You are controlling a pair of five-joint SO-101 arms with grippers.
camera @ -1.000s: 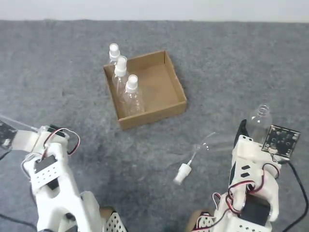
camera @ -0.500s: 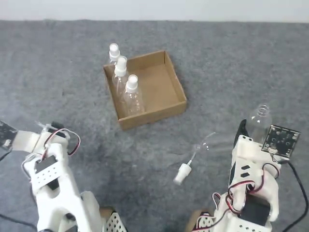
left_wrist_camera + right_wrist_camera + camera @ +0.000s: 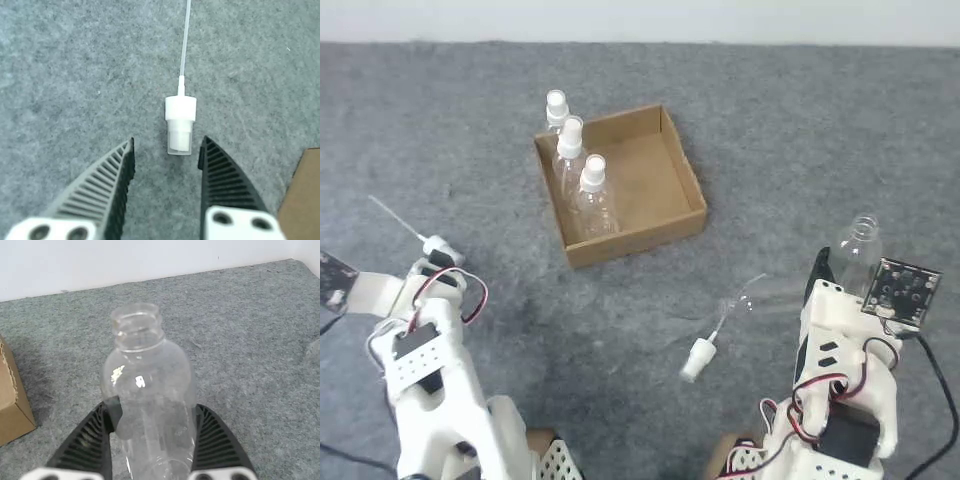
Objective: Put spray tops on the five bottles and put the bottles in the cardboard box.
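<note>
Spray top (image 3: 180, 125) lies seemingly flat, tube pointing away from the spread left end effector (image 3: 168, 142).

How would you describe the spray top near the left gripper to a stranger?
From the cardboard box, go to the left gripper. The spray top lies between its open fingers; the other loose top has no fingers around it.

bottle (image 3: 592, 195): 5 | loose spray top (image 3: 180, 117): 2 | cardboard box (image 3: 638, 240): 1

Clear bottle (image 3: 150, 405), white spray top (image 3: 180, 122), brown box (image 3: 640, 238), grey carpet (image 3: 820, 130).
</note>
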